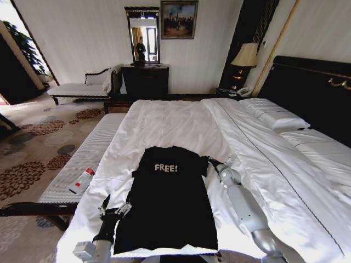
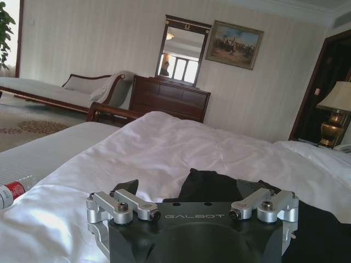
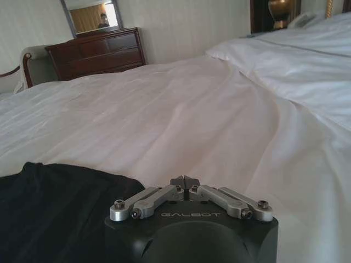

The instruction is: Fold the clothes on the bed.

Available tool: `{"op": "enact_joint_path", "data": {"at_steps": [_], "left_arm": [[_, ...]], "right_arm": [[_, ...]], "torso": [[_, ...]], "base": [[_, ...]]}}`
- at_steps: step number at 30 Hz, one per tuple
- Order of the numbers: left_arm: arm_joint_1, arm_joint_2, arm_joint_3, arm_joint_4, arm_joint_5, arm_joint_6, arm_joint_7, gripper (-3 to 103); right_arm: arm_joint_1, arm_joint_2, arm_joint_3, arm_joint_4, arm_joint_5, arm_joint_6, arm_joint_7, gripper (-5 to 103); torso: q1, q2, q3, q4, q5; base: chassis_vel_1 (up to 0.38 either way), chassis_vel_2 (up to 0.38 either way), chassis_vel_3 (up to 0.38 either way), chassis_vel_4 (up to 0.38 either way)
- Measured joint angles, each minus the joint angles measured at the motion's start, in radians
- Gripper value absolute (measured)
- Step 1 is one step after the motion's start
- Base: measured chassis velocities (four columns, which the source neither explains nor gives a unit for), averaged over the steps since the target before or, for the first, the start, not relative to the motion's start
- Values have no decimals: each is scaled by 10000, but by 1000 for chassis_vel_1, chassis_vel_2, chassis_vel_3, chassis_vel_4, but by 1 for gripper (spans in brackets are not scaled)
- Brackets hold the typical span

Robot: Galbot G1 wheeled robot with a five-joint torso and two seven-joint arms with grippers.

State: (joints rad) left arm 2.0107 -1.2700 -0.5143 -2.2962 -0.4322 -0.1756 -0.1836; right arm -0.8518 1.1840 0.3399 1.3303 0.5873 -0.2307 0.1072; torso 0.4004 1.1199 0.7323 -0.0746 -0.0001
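Observation:
The clothes are one black T-shirt [image 1: 167, 205] with white "FREE!" lettering, lying flat and lengthwise on the white duvet of the bed [image 1: 181, 123], collar away from me. My left gripper [image 1: 114, 209] is open beside the shirt's lower left edge. In the left wrist view the left gripper [image 2: 192, 192] has its jaws spread wide, with the shirt [image 2: 219, 189] just beyond. My right gripper [image 1: 210, 161] sits at the shirt's right shoulder. In the right wrist view the right gripper [image 3: 185, 181] is shut, its tips over white duvet, with the shirt [image 3: 55, 203] to one side.
A white-cushioned bench [image 1: 90, 150] runs along the bed's left side with a red-labelled bottle [image 1: 82, 179] on it. Pillows [image 1: 274, 116] and the dark headboard [image 1: 312, 93] are at the right. A dresser [image 1: 145, 81], chaise lounge [image 1: 82, 87] and lamp [image 1: 245, 56] stand by the far wall.

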Motion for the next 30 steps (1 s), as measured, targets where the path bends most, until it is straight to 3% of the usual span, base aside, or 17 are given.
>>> {"op": "enact_joint_path", "data": {"at_steps": [1, 8, 9, 12, 15, 20, 24, 30], "left_arm": [[0, 0, 0, 0, 0, 0, 0, 100], [23, -11, -56, -5, -38, -10, -8, 100], [23, -11, -56, -5, -38, -10, -8, 100], [74, -33, -86, -30, -38, -15, -9, 100], [97, -42, -112, -47, -38, -19, -10, 100], [110, -61, -116, -72, -39, -21, -10, 100], [118, -62, -65, -38, -23, -34, -10, 100], [68, -89, 71, 32, 50, -35, -4, 100]], "right_arm": [[0, 0, 0, 0, 0, 0, 0, 0], [-171, 49, -645, -67, -2636, 1138, -245, 0], [-171, 49, -645, -67, -2636, 1138, -245, 0], [-189, 102, -905, -206, -4077, 1740, -311, 0], [-259, 158, -1022, -235, -4494, 1929, -361, 0], [-279, 224, -976, -482, -3988, 1924, -361, -3], [-485, -123, -681, -209, -2275, 1766, -466, 17], [-744, -407, -320, 94, -1390, 1691, -506, 33]], "torso": [[0, 0, 0, 0, 0], [0, 0, 0, 4, 0], [0, 0, 0, 4, 0], [0, 0, 0, 4, -1], [0, 0, 0, 4, 0], [-1, 0, 0, 5, 1], [0, 0, 0, 1, 2], [-1, 0, 0, 3, 1]], "base": [[0, 0, 0, 0], [0, 0, 0, 0], [0, 0, 0, 0], [0, 0, 0, 0], [0, 0, 0, 0], [0, 0, 0, 0], [0, 0, 0, 0], [0, 0, 0, 0]]}}
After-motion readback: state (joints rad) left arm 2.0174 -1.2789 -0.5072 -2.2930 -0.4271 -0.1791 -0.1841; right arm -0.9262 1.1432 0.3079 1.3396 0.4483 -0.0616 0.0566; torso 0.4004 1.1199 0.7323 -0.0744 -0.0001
